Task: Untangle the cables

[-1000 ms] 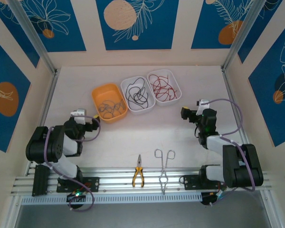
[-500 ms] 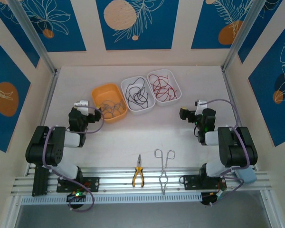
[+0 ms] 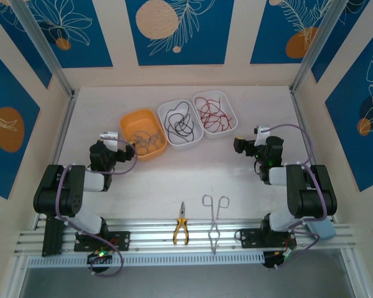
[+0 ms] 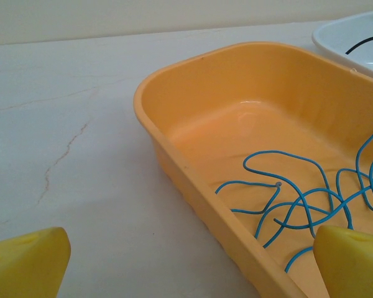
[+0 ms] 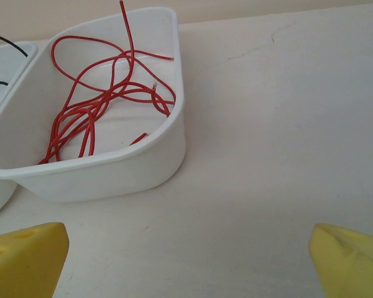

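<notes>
The 3 cables lie 1 per tray at the far middle of the table point(image 5: 286, 124). The blue cable point(image 4: 301, 200) is in the orange tray point(image 4: 174, 149), the black cable point(image 3: 179, 121) in the middle white tray point(image 3: 163, 112) and the red cable point(image 5: 90, 112) in the right white tray point(image 5: 112, 174). The left end effector point(image 4: 189, 264) stands wide and empty at the orange tray's near wall. The right end effector point(image 5: 186, 261) stands wide and empty near the red cable's tray. Pliers point(image 3: 181, 231) and forceps point(image 3: 214, 220) lie at the near edge.
</notes>
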